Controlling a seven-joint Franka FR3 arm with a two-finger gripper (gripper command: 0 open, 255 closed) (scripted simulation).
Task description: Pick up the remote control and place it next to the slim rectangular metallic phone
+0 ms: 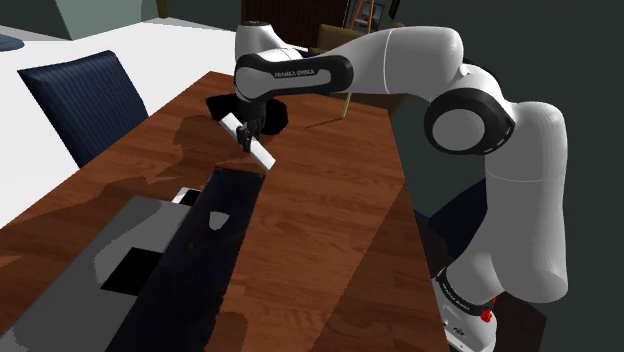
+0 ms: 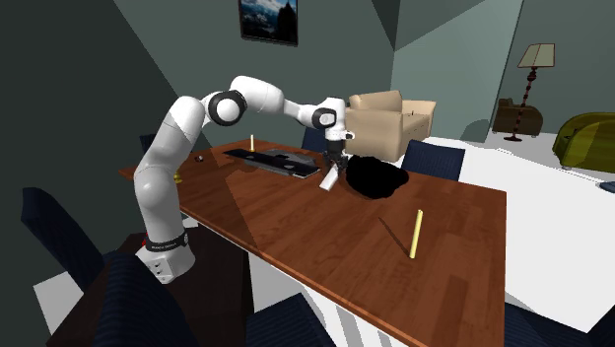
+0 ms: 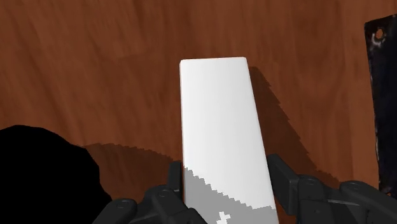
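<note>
The remote control [image 3: 219,127] is a plain white flat bar, and my gripper [image 3: 222,175] is shut on its near end, with one black finger [image 3: 175,181] on each long side. In the shoulder view the gripper [image 1: 247,133] holds the remote control [image 1: 258,150] tilted just above the wooden table [image 1: 330,220], and its shadow falls beside it. From the second exterior view the gripper [image 2: 335,158] hangs over the table's middle with the remote control [image 2: 330,178] below it. A long dark flat slab [image 1: 215,235] [image 2: 264,158] [image 3: 382,108] lies close by; I cannot tell whether it is the phone.
A black shapeless mass [image 2: 375,177] [image 1: 250,108] sits on the table right by the gripper. A thin yellow stick [image 2: 416,234] stands upright further along, and another [image 2: 253,143] stands by the dark slab. A grey panel [image 1: 120,250] lies beside the slab. Blue chairs [image 1: 85,95] ring the table.
</note>
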